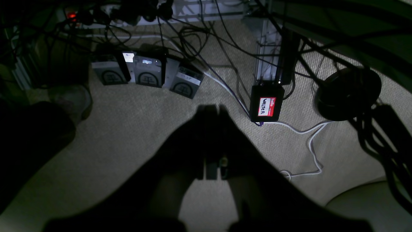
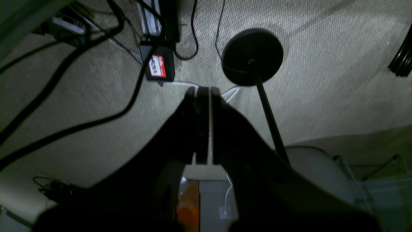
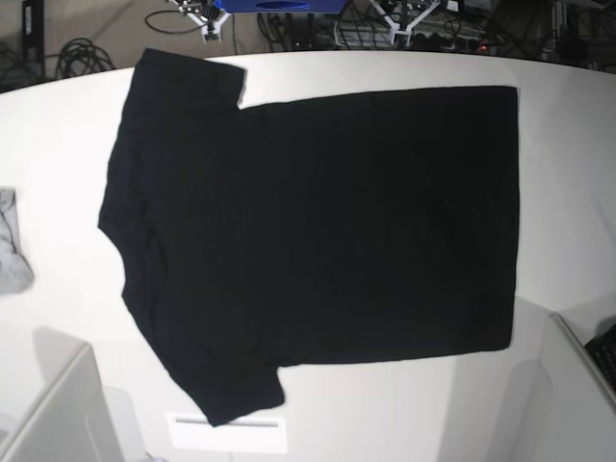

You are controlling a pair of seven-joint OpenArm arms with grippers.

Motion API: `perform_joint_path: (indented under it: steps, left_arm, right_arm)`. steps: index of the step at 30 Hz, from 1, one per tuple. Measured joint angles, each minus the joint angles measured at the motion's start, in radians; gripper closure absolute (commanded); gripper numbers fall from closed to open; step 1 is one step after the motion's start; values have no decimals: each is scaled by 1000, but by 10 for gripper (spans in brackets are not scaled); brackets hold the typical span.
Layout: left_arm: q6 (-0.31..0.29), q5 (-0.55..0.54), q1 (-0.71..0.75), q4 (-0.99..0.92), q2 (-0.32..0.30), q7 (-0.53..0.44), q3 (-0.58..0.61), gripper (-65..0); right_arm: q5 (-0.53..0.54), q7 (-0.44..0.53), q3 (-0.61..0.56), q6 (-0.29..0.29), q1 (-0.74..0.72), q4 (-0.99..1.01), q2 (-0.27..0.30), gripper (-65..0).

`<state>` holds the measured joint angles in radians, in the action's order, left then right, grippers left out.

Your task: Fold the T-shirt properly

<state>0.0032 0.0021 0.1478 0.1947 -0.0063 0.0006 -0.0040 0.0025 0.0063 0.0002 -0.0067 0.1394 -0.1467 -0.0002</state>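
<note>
The black T-shirt [image 3: 318, 231] lies spread flat on the white table [image 3: 568, 144], plain side up. Its neck points left, its sleeves point to the far and near sides, and its hem runs along the right. Neither gripper shows in the base view. In the left wrist view my left gripper [image 1: 210, 108] is shut on nothing, hanging over carpeted floor. The right wrist view has my right gripper [image 2: 202, 88] shut and empty too, also above the floor. The shirt appears in neither wrist view.
A small grey cloth [image 3: 12, 255] sits at the table's left edge. Pale arm parts rise at the bottom left [image 3: 58, 414] and bottom right [image 3: 568, 395]. Below are cables, a black box with a red name tag [image 1: 266, 106] and a round black stand base [image 2: 252, 56].
</note>
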Motion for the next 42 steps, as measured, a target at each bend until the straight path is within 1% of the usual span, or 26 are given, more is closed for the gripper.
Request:
perform_joint_path:
  steps: [8, 10, 11, 12, 13, 14, 17, 20, 21, 22, 24, 26, 28, 29, 30, 31, 32, 33, 34, 35, 36, 40, 42]
  left_arm:
    - [0, 0, -6, 0, 0, 0, -3, -5]
    - [0, 0, -7, 0, 0, 0, -3, -5]
    - [0, 0, -6, 0, 0, 0, -3, -5]
    - [0, 0, -6, 0, 0, 0, -3, -5]
    - [0, 0, -6, 0, 0, 0, -3, -5]
    - [0, 0, -5, 0, 0, 0, -3, -5]
    - [0, 0, -5, 0, 0, 0, -2, -7]
    - [0, 0, -3, 0, 0, 0, -2, -8]
    - [0, 0, -3, 0, 0, 0, -2, -20]
    - [0, 0, -2, 0, 0, 0, -2, -46]
    - [0, 0, -3, 0, 0, 0, -2, -118]
    - [0, -1, -3, 0, 0, 0, -2, -189]
    - [0, -1, -2, 0, 0, 0, -2, -225]
    - [0, -1, -2, 0, 0, 0, -2, -225]
    - [0, -2, -1, 0, 0, 0, -2, -212]
    - [0, -3, 0, 0, 0, 0, -2, -191]
    - [0, -3, 0, 0, 0, 0, -2, -160]
    - [0, -3, 0, 0, 0, 0, -2, -120]
    - [0, -3, 0, 0, 0, 0, -2, -94]
    - [0, -3, 0, 0, 0, 0, -2, -72]
    - [0, -3, 0, 0, 0, 0, -2, -63]
    - [0, -3, 0, 0, 0, 0, -2, -63]
    - [0, -3, 0, 0, 0, 0, -2, -77]
  right_arm:
    - [0, -3, 0, 0, 3, 0, 0, -6]
    - [6, -7, 1, 0, 3, 0, 0, -252]
    - [4, -7, 1, 0, 3, 0, 0, -357]
    - [3, -7, 1, 0, 3, 0, 0, -438]
    - [4, -7, 1, 0, 3, 0, 0, -489]
    - [4, -7, 1, 0, 4, 0, 0, -503]
    - [4, -7, 1, 0, 3, 0, 0, -476]
    - [4, -7, 1, 0, 3, 0, 0, -425]
    - [4, -7, 1, 0, 3, 0, 0, -410]
    - [4, -7, 1, 0, 3, 0, 0, -398]
    - [4, -7, 1, 0, 3, 0, 0, -384]
    - [4, -6, 1, 0, 3, 0, 0, -389]
    - [4, -6, 1, 0, 3, 0, 0, -383]
    - [4, -6, 1, 0, 3, 0, 0, -381]
    - [4, -7, 1, 0, 3, 0, 0, -378]
    - [4, -7, 1, 0, 3, 0, 0, -356]
    - [5, -7, 0, 0, 3, 0, 0, -317]
    - [5, -6, 0, 0, 3, 0, 0, -248]
    - [5, -7, 0, 0, 3, 0, 0, -173]
    - [5, -6, 0, 0, 3, 0, 0, -77]
    - [6, -6, 0, 0, 3, 0, 0, 0]
    - [8, -6, 0, 0, 3, 0, 3, 0]
    - [8, -6, 0, 0, 3, 0, 3, 0]
